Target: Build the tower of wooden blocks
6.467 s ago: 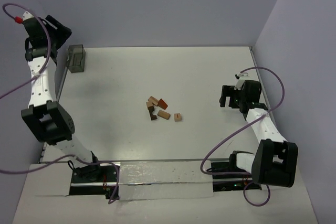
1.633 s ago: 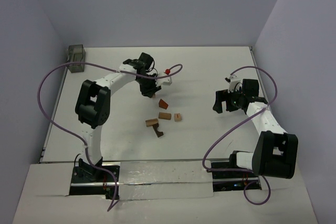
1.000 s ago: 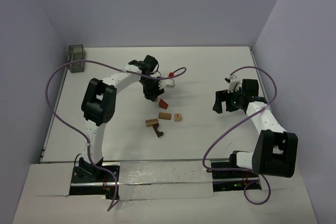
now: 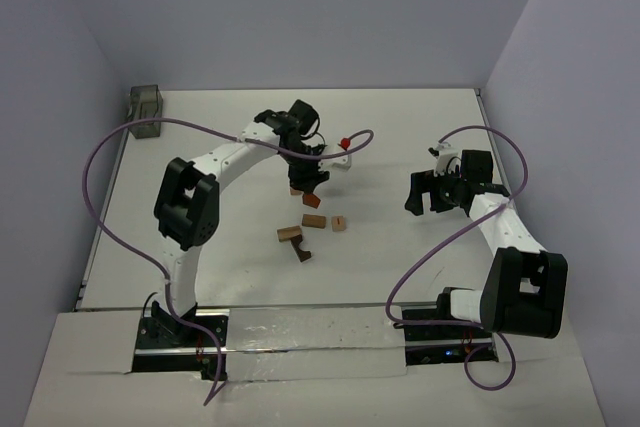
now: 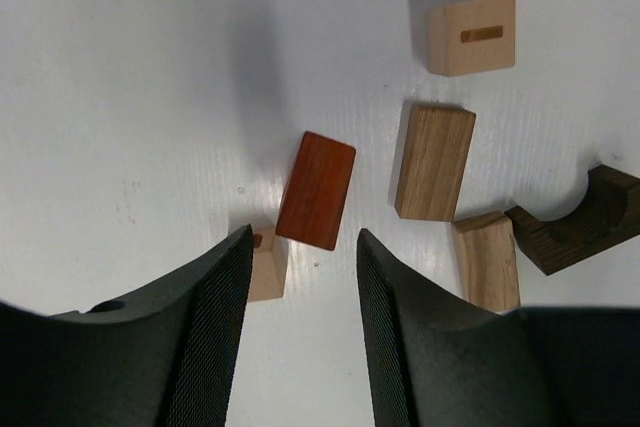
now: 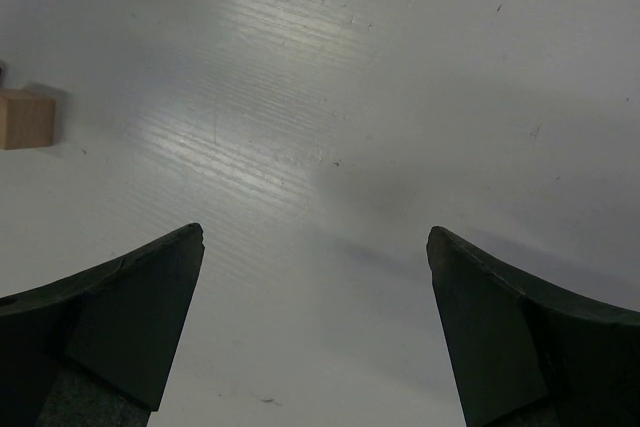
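Note:
The wooden blocks lie loose and flat mid-table, none stacked. In the left wrist view a reddish-brown block (image 5: 316,190) lies just beyond my open left gripper (image 5: 303,237), with nothing between the fingers. A small tan block (image 5: 266,262) is half hidden behind the left finger. Further on lie a tan cuboid (image 5: 434,162), a tan square with a slot (image 5: 471,34), another tan piece (image 5: 487,259) and a dark arch piece (image 5: 580,227). From above, the left gripper (image 4: 305,182) hovers over the reddish-brown block (image 4: 310,202). The right gripper (image 4: 420,192) stands wide open to the right, apart from the blocks.
A grey translucent container (image 4: 146,110) stands at the back left corner. The left arm's purple cable (image 4: 120,142) loops over the left side of the table. A tan block (image 6: 25,118) shows at the far left of the right wrist view.
The left gripper has moved far right and nearer, now over the reddish-brown block. The blocks and the right arm have not moved in the last second or two.

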{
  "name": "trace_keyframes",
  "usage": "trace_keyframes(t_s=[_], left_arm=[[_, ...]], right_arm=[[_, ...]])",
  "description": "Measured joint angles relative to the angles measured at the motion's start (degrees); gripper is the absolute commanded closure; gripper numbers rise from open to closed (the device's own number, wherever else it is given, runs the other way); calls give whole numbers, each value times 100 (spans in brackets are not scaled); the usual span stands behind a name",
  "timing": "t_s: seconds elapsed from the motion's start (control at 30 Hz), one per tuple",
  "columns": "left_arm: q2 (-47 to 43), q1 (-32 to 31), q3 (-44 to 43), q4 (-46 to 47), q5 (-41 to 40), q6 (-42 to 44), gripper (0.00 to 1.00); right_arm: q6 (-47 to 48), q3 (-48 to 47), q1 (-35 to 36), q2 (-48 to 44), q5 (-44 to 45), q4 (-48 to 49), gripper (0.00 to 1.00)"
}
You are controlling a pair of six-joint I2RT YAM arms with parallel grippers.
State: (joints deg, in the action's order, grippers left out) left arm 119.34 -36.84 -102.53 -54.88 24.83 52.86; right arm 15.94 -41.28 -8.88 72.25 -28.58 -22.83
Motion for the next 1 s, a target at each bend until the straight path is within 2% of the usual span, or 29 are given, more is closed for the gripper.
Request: trace_keyframes(t_s=[0.43, 0.73, 0.9, 1.0], left_arm=[[703, -17, -212, 34, 164, -151, 59], [595, -77, 580, 91, 205, -191, 72], [80, -243, 1392, 217, 220, -316, 72], [-233, -315, 1801, 243, 217, -371, 62]], right_arm=[[0, 0, 0, 44, 0, 0, 0], [0, 0, 0, 44, -2, -2, 0], [-2, 0, 0, 44, -17, -2, 0], [-2, -2, 0, 44, -48, -9, 0]])
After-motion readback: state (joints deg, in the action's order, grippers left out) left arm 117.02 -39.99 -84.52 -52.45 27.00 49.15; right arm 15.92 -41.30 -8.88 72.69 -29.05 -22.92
